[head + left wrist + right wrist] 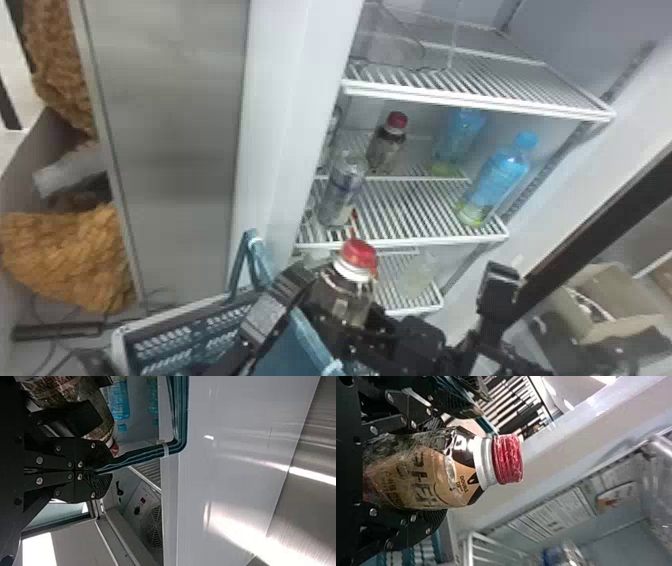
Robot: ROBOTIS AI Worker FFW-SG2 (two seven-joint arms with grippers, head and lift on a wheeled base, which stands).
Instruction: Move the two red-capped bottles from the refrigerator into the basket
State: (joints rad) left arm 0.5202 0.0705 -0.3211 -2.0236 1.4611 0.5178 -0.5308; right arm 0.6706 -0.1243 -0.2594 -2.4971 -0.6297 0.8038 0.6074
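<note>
In the head view my right gripper [350, 305] is closed around one upright red-capped bottle [356, 270], its cap pointing up, above the blue basket [170, 320]. The right wrist view has that dark bottle [435, 471] between the two fingers of my right gripper [437, 473]. Just left of it is my left gripper [287, 292]. Seen from the left wrist, my left gripper [105, 471] is shut on the basket's blue handle [138, 456]. A second red-capped bottle [388, 142] stands on the refrigerator's middle shelf, towards the back.
A clear bottle [342, 187] stands on the middle shelf in front of the second red-capped one, and two blue-capped bottles, one of them nearer [497, 177], stand to the right. The refrigerator's white side frame [285, 125] rises behind the basket. Cardboard boxes [605, 300] lie at the right.
</note>
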